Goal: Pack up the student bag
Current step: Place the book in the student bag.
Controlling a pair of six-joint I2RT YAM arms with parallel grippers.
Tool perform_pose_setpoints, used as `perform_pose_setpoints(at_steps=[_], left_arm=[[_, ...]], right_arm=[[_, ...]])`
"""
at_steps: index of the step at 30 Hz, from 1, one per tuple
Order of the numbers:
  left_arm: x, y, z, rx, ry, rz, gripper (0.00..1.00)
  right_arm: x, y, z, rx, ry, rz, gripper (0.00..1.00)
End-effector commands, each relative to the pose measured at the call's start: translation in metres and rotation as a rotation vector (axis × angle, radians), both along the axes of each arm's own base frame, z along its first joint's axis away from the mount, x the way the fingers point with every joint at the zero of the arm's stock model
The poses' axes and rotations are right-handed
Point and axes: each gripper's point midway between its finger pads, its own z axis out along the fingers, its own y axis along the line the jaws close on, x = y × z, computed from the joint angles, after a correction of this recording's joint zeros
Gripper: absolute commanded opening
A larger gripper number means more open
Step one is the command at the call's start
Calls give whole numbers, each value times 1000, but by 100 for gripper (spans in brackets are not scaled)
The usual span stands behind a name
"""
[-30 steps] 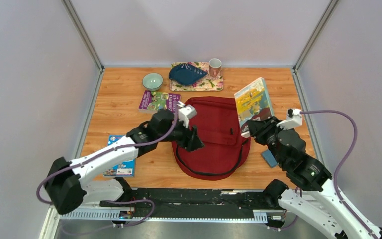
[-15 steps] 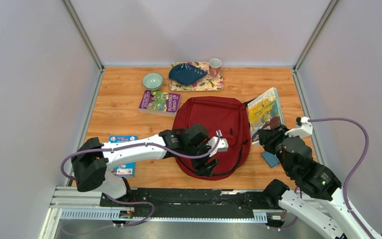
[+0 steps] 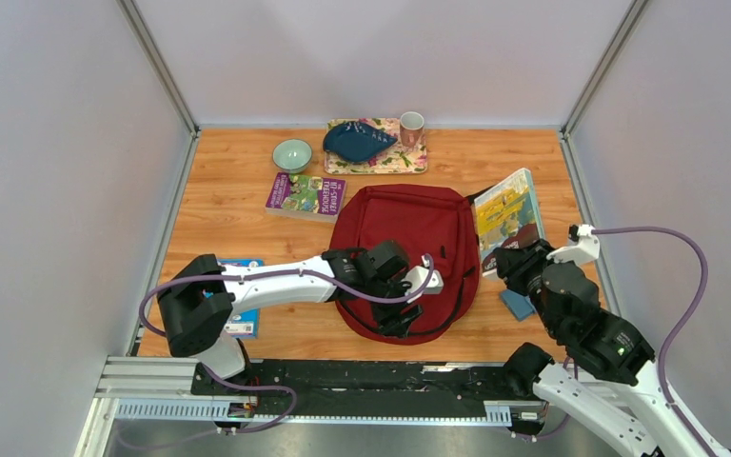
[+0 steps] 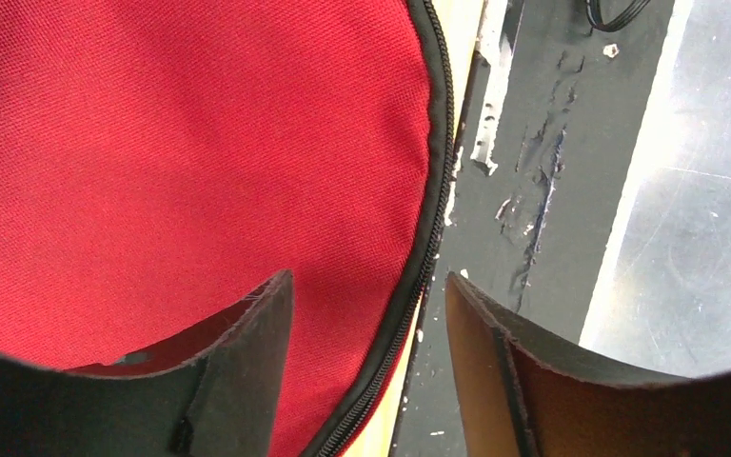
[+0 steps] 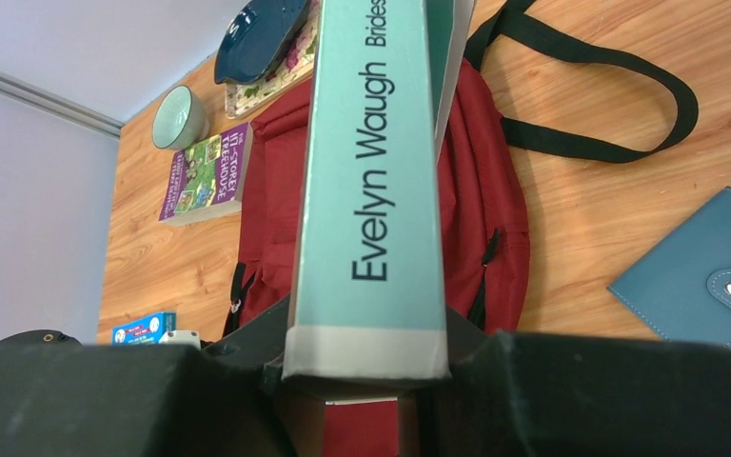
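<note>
student bag (image 3: 409, 233): lying flat on the table (image 3: 238, 205), soft limp fabric, likely sagging when lifted
grasp spot: zipper trim (image 4: 433, 190) is offering the firmest hold, I judge
left gripper (image 4: 366, 286): hovering wide and empty, straddling the bag's near rim, arm stretching low across
right gripper (image 5: 366, 357): clamping a teal book (image 5: 371, 171) upright, just right of the bag

The book (image 5: 366, 190) hides part of the student bag (image 5: 490, 200), its own title cut by the top edge
</note>
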Motion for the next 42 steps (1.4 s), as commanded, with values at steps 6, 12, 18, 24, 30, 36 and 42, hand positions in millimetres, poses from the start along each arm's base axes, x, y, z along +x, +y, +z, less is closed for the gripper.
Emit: perform_pose_setpoints(at_steps=[6, 12, 18, 24, 30, 36, 42], left_arm=[[7, -18, 2, -42, -23, 0, 58], [5, -17, 1, -37, -16, -7, 57], [5, -15, -2, -25, -14, -2, 44], [6, -14, -4, -20, -20, 7, 9], [14, -19, -1, -35, -41, 52, 0], [46, -46, 23, -117, -110, 163, 0], [90, -95, 69, -272, -85, 248, 0]], right_arm=[[2, -4, 39, 113, -120, -32, 0], [2, -5, 37, 114, -115, -36, 0], [3, -5, 35, 112, -107, -41, 0], [3, -5, 33, 108, -102, -43, 0], [4, -6, 32, 95, -100, -50, 0], [1, -20, 37, 20, -92, -87, 0], [1, -30, 43, -79, -45, -111, 0]])
